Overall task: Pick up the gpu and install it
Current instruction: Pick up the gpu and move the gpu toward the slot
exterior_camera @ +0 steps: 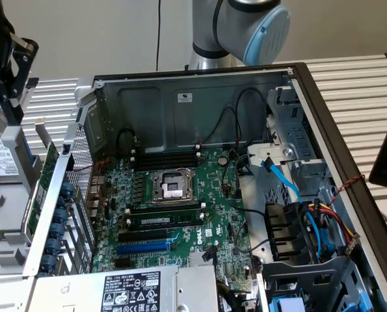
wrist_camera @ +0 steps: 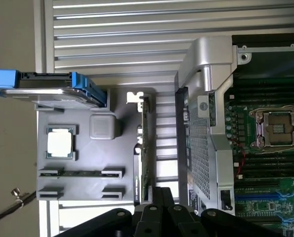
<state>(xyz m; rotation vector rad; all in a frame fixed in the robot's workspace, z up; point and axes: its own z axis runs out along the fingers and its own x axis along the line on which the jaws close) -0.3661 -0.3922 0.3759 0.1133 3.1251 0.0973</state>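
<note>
The gpu [wrist_camera: 145, 148] stands on edge in a grey parts tray [wrist_camera: 87, 163] beside the open computer case. I see it edge-on as a thin green card with a silver bracket [wrist_camera: 134, 97] at one end. In the exterior view the gpu [exterior_camera: 47, 174] leans by the case's perforated rear wall, at that view's left. My gripper [wrist_camera: 159, 198] hovers over the tray with its black fingers shut together and nothing between them. Its tips sit just past the card's near end. In the exterior view the gripper [exterior_camera: 12, 114] hangs above the tray, a little apart from the card.
The green motherboard [exterior_camera: 173, 208] lies in the case, with an open CPU socket [exterior_camera: 170, 185] and a blue expansion slot [exterior_camera: 144, 246]. The tray also holds a processor chip [wrist_camera: 62, 143], a memory stick [wrist_camera: 80, 174] and a blue-railed hard drive [wrist_camera: 43, 89]. Cables [exterior_camera: 310, 214] crowd the case's right side.
</note>
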